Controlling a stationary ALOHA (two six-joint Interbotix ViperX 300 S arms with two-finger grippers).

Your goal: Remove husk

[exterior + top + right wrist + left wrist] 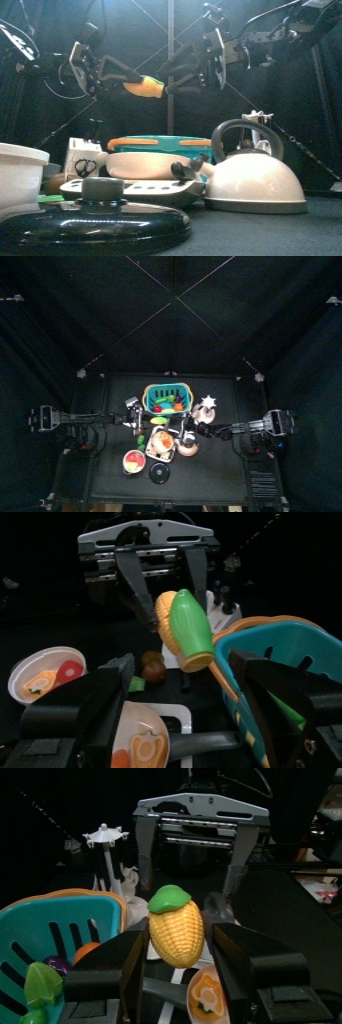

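A toy corn cob point(177, 933), yellow with a green husk tip point(170, 898), hangs in the air between both arms. My left gripper point(181, 946) is shut on the cob. In the right wrist view the green husk point(187, 622) runs along the yellow cob, and my right gripper point(181, 662) is open with its jaws wide on either side of the husk end. In the front view the corn point(144, 87) is held high above the table. In the top view it sits just in front of the teal basket point(167, 398).
A teal basket point(158, 146) of toy food stands behind the corn. A white kettle point(254, 178) stands front right, a dark pot lid point(94, 215) front left, a white bowl point(19, 172) at far left. A pan and the bowl with toy food point(135, 461) lie near the front.
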